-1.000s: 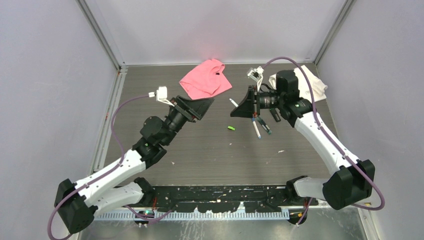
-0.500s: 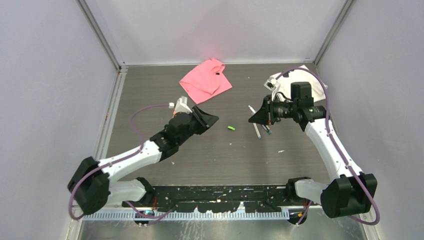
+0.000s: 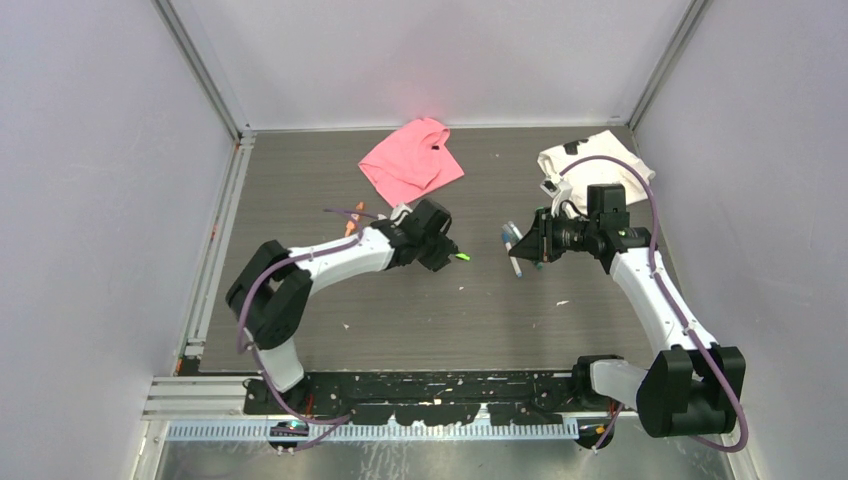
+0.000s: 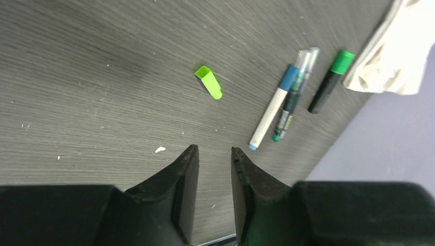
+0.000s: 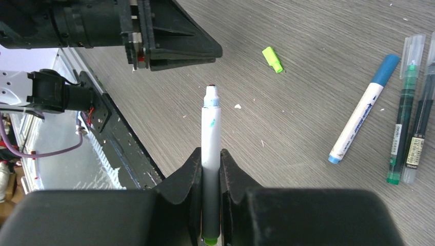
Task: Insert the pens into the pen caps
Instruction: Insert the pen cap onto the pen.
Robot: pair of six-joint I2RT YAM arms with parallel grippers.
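Right gripper (image 5: 210,171) clamps a white pen (image 5: 211,128), bare tip forward. Left gripper (image 4: 213,169): jaws narrowly apart, empty (nothing between them). Green cap (image 4: 209,82) lies on the table (image 4: 77,77) just ahead of its fingertips (image 4: 187,164). Step, I'd judge: fetching cap. Next: descend, straddle, pinch squarely.

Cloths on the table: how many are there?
2. A pink cloth lies near the far edge, about the middle; a white cloth lies in the far right corner. I see no sign of another, though a small one could be hidden.
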